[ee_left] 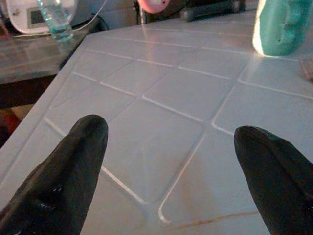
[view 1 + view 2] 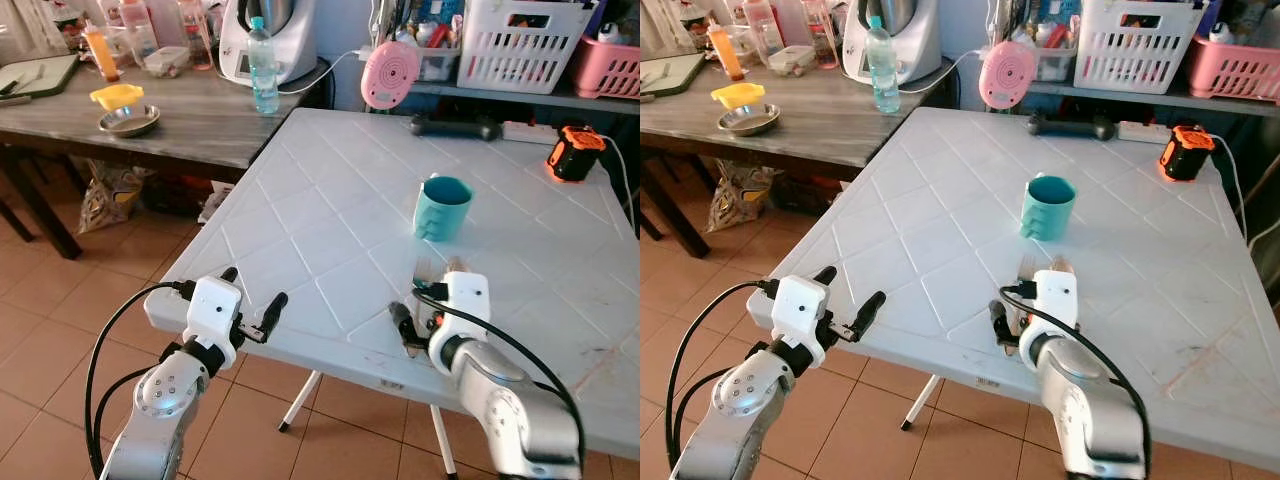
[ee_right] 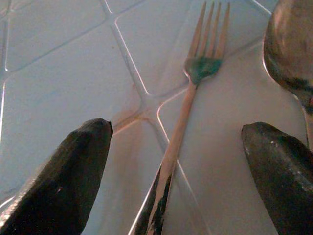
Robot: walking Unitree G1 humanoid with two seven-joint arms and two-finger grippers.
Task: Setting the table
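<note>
Fork (image 3: pixel 188 112) lay flat on white table (image 2: pixel 330 200) beside spoon (image 3: pixel 288 54), near teal cup (image 2: pixel 442 207). I had right gripper (image 3: pixel 176 171) released, straddling fork handle; left gripper (image 1: pixel 171 171) released over table's near edge.

Shiny metal fork (image 3: pixel 188 105), glossy metal spoon (image 3: pixel 288 54), smooth white plastic table (image 2: pixel 330 230), matt teal plastic cup (image 2: pixel 442 207)

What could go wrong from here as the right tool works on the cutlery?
The right tool is open over the fork, which lies flat on the white table; the fingers may slide off its thin handle. The spoon lies close beside it and could get nudged. The teal cup stands just beyond, so a forward push might knock it.
</note>
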